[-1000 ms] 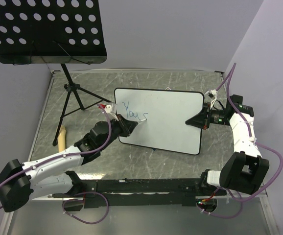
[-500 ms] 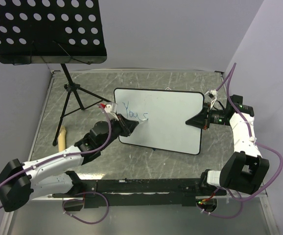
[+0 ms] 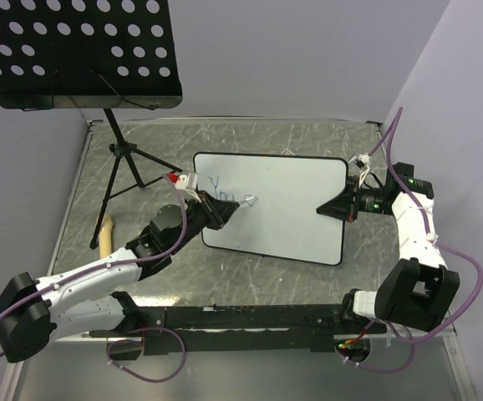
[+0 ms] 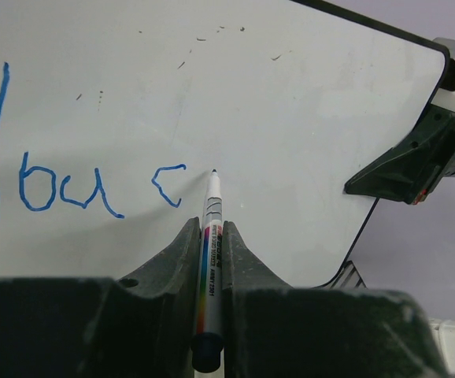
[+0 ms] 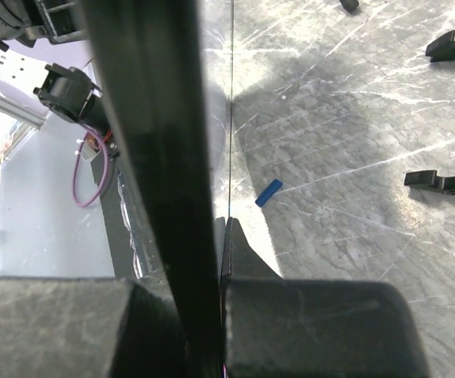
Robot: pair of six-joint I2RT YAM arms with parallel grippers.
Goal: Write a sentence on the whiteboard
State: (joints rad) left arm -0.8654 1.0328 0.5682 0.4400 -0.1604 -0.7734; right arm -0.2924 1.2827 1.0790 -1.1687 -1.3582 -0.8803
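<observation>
The whiteboard [image 3: 292,213] stands tilted near the middle of a grey marbled table [image 3: 225,138], its long side running left to right, with a thin black frame and rounded corners. On its upper left part is the sentence [image 4: 58,189], thin blue handwriting that so far reads "You c"; the first letter is cut off at the edge of the left wrist view. A few small dark specks mark the white surface above the writing.

Just right of the "c" is the dark tip of a marker [image 4: 211,206]. Whether the tip touches the board cannot be told. The marker has a white barrel with a rainbow stripe and a line of printing too small to read. The left gripper [image 4: 212,236] pinches this marker between its fingers, pressed tight on the barrel.

At the board's right edge, the right gripper [image 3: 325,209] is clamped on the black frame.

In the right wrist view a small blue piece [image 5: 268,191] lies on the table beside the board. At the table's far left stands a music stand [image 3: 74,50] with a black perforated tray on a tripod.
</observation>
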